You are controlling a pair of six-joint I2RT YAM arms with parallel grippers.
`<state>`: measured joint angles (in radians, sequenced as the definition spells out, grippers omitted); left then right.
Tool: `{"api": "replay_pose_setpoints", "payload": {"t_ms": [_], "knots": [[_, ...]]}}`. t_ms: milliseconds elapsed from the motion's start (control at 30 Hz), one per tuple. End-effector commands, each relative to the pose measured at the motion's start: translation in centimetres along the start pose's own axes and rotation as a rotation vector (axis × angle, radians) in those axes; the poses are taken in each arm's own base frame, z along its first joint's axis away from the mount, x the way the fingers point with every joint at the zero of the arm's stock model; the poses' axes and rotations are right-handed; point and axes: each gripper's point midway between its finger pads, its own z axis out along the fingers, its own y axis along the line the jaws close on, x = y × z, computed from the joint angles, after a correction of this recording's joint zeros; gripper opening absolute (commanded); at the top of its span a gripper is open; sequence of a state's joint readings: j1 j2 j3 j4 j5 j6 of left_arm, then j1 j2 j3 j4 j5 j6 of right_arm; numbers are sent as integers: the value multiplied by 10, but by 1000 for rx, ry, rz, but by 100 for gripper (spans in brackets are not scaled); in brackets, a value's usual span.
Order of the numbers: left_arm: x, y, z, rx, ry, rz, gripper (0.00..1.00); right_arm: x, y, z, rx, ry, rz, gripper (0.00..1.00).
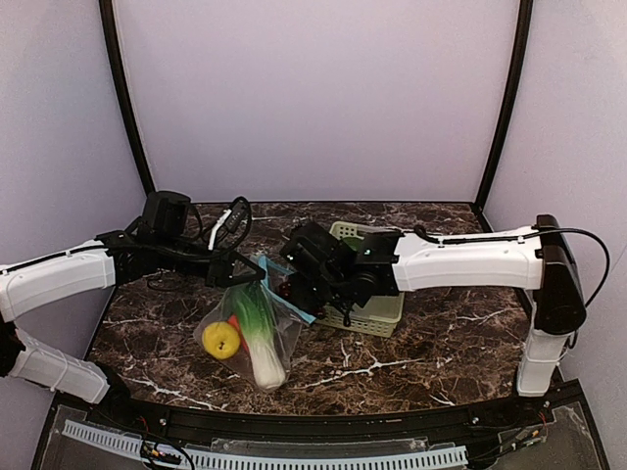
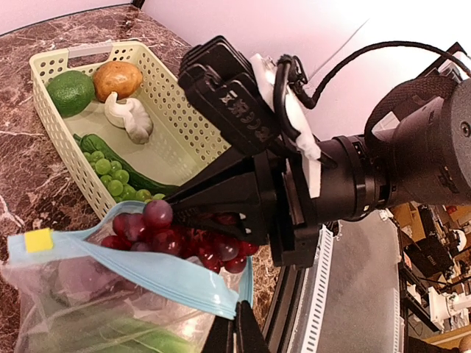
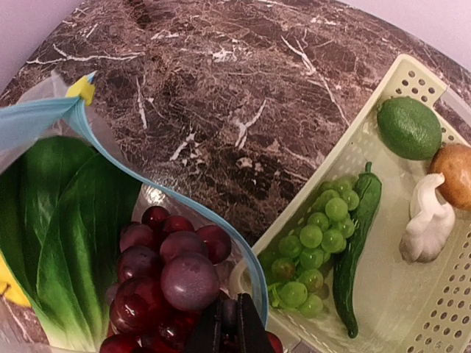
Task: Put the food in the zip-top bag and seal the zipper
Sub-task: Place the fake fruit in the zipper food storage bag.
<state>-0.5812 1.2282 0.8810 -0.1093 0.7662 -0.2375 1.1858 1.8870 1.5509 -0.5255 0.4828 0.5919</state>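
Purple grapes (image 3: 180, 272) sit clamped in the nearly closed right gripper (image 3: 228, 327) at the open mouth of the zip-top bag (image 2: 51, 305). The left gripper (image 2: 235, 331), closed tight, pinches the teal zipper (image 2: 169, 276). Yellow apple and leafy green (image 1: 257, 321) lie inside; the basket (image 1: 374, 324) stands beside.

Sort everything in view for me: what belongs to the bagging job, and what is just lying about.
Job in hand: zip-top bag, its zipper, purple grapes, leafy green, yellow apple; not yet bagged, in the basket: lime, potato, white bulb, green grapes, green pepper.
Lying about: the basket itself, marble table.
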Motion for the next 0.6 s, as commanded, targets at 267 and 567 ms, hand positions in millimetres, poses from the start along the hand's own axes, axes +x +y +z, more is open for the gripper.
{"api": "replay_pose_setpoints", "payload": {"t_ms": [267,567], "knots": [[-3,-7,-2,25,-12,43,1,-24,11,-45,-180,-94,127,5],[0,-10,3,81,7,16,1,-63,5,-51,-119,-224,231,4]]}}
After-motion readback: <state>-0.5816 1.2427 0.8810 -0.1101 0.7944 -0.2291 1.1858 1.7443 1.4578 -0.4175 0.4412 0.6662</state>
